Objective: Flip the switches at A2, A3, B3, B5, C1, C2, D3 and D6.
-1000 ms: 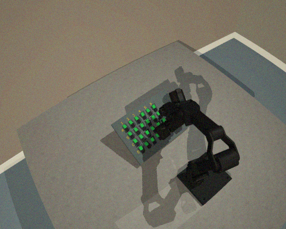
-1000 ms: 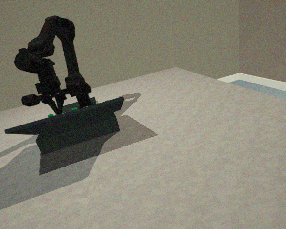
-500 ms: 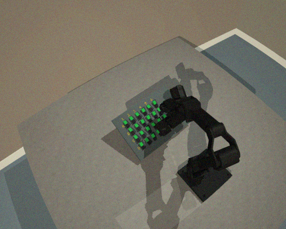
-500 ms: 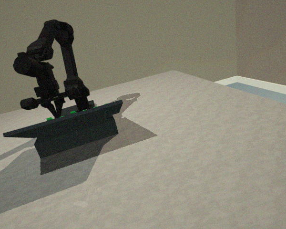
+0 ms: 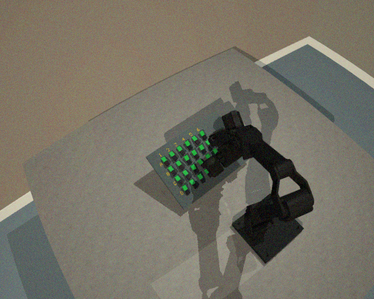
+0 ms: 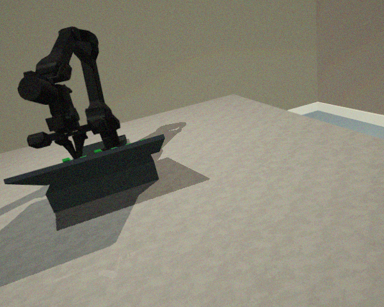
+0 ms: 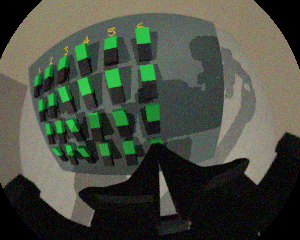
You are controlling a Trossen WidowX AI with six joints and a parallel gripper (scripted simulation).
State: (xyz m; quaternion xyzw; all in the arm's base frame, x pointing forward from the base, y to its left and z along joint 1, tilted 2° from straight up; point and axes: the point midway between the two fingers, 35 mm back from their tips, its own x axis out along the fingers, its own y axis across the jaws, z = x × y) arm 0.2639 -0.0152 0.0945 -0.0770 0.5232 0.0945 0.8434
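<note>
Across the worktop [image 5: 116,225] [image 6: 285,198], seen from the top, the panel [image 5: 151,158] [image 6: 102,168] [image 7: 185,110] lies with its rows of green and black switches [image 5: 178,162] [image 6: 97,151] [image 7: 113,78], and the arm [image 5: 267,154] [image 6: 93,79] bends over its right side. From up here the numbers 1 to 6 and the letters A to D can be read, but the arm hides the near right corner, so D6 is out of sight. The pincer [image 5: 220,157] [image 6: 75,157] [image 7: 156,146] is mostly a dark lump here. From the side, the panel is up on a stand and slopes, and the pincer points down with its tips pressed together, right at the switches. That view shows how low the tips are, which the top one does not, but it has no readable marks. From the wrist, the shut tips have nothing between them and sit right by D6 [image 7: 156,141], covering most of it; I cannot tell if they touch it. The numbers show here, but I can't read the letters. So I think D6 is the job now. If its raised end is still up, the next move is a small push down on that end, then a lift straight up, so that D5 beside it does not get bumped.
</note>
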